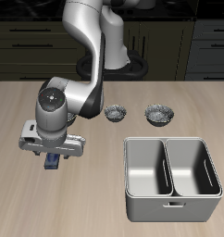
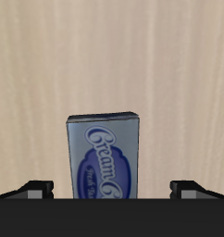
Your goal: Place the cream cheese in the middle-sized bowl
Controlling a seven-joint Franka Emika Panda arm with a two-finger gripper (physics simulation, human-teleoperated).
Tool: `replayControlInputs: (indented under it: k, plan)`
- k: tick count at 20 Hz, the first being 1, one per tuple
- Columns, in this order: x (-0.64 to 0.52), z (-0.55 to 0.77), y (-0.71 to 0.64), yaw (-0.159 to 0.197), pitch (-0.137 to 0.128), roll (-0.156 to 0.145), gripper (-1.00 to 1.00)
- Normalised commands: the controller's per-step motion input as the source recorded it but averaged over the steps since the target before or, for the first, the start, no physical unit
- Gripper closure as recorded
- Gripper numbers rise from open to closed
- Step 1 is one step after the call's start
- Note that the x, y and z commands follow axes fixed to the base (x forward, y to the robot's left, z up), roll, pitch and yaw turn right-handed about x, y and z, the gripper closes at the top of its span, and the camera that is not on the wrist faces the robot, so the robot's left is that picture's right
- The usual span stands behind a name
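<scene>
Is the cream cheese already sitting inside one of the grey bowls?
No. The cream cheese lies on the bare wooden table between the fingers of the gripper, well away from the grey bowls.

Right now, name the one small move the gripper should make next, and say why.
Probably lower a little more and close. In the wrist view the cream cheese lies on the table between the two fingertips, which stand apart on either side without touching it. In the exterior view the gripper is already down at the box, so no sideways correction looks needed.
</scene>
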Motion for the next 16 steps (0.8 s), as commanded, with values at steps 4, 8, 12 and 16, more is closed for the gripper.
replayControlInputs:
  k: [4,8,12,16]
  plan:
    - [-0.05,-0.16,-0.05,0.015,0.011,-0.009,-1.00]
    - [-0.07,-0.09,0.04,-0.035,0.017,0.036,1.00]
    - [-0.05,0.06,0.11,-0.011,-0.010,0.044,1.00]
    - [-0.05,0.09,0.09,-0.008,-0.017,0.021,1.00]
